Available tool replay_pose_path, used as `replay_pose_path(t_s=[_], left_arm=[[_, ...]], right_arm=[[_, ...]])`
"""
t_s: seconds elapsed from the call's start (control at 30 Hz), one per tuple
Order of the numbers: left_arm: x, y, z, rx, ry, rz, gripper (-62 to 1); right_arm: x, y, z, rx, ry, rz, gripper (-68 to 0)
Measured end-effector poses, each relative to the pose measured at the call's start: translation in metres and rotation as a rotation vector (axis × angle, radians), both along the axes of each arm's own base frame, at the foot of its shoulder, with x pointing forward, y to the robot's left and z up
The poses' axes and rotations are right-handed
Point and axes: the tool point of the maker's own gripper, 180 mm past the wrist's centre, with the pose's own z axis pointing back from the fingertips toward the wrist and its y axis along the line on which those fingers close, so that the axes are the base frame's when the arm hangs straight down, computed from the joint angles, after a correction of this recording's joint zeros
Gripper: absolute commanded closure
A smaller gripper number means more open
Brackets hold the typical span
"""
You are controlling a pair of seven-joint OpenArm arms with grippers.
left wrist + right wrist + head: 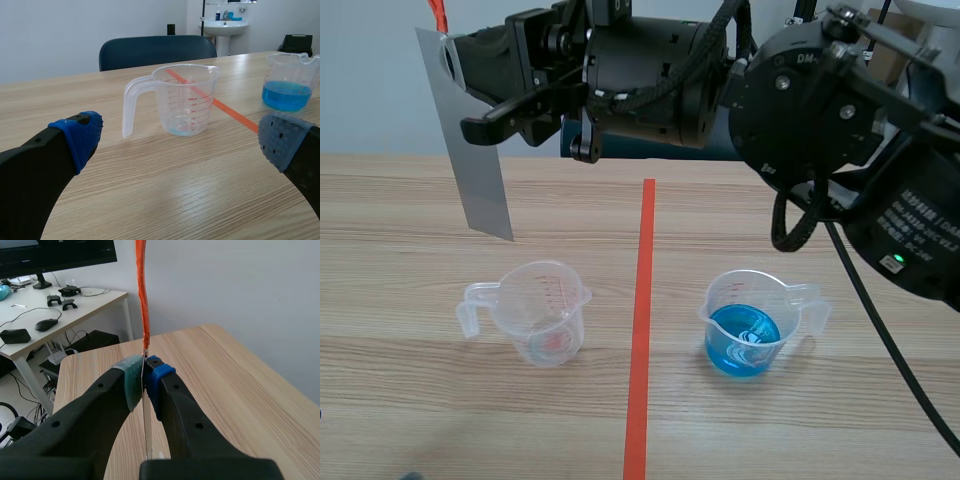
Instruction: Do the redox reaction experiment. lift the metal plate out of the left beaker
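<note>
The grey metal plate hangs in the air above and to the left of the left beaker, well clear of its rim. My right gripper, reaching across from the right, is shut on the plate's top end. In the right wrist view the plate shows edge-on between the pads, with an orange strip rising above them. The left beaker is clear plastic, with only a faint film at its bottom. My left gripper stands open low over the table, facing that beaker.
A second clear beaker holding blue liquid stands right of the red tape line. The right arm's body and cable hang over the table's right side. A blue chair stands beyond the table's far edge.
</note>
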Motion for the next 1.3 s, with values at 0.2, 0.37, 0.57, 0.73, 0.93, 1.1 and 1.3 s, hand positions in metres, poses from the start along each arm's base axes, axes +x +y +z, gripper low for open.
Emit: replay_pose_path(t_s=[0.2, 0.37, 0.57, 0.73, 0.93, 1.1, 1.3], left_arm=[[0.0, -0.0001, 0.0, 0.0, 0.0, 0.0, -62.3], [0.0, -0.0001, 0.0, 0.0, 0.0, 0.0, -62.3], [0.0, -0.0001, 0.0, 0.0, 0.0, 0.0, -62.3], [0.0, -0.0001, 0.0, 0.0, 0.0, 0.0, -62.3], [0.0, -0.0001, 0.0, 0.0, 0.0, 0.0, -62.3], [0.0, -0.0001, 0.0, 0.0, 0.0, 0.0, -62.3], [0.0, -0.0001, 0.0, 0.0, 0.0, 0.0, -62.3]], right_arm=[[0.0003, 0.0002, -0.0009, -0.009, 0.0, 0.0, -0.6], [0.0003, 0.0002, -0.0012, -0.011, 0.001, 0.001, -0.6], [0.0006, 0.0002, -0.002, -0.017, -0.005, -0.002, -0.6], [0.0007, 0.0002, -0.0032, -0.025, -0.008, -0.003, -0.6], [0.0008, 0.0002, -0.0035, -0.027, -0.011, -0.004, -0.6], [0.0008, 0.0002, -0.0035, -0.027, -0.011, -0.004, -0.6], [0.0008, 0.0002, -0.0035, -0.027, -0.011, -0.004, -0.6]])
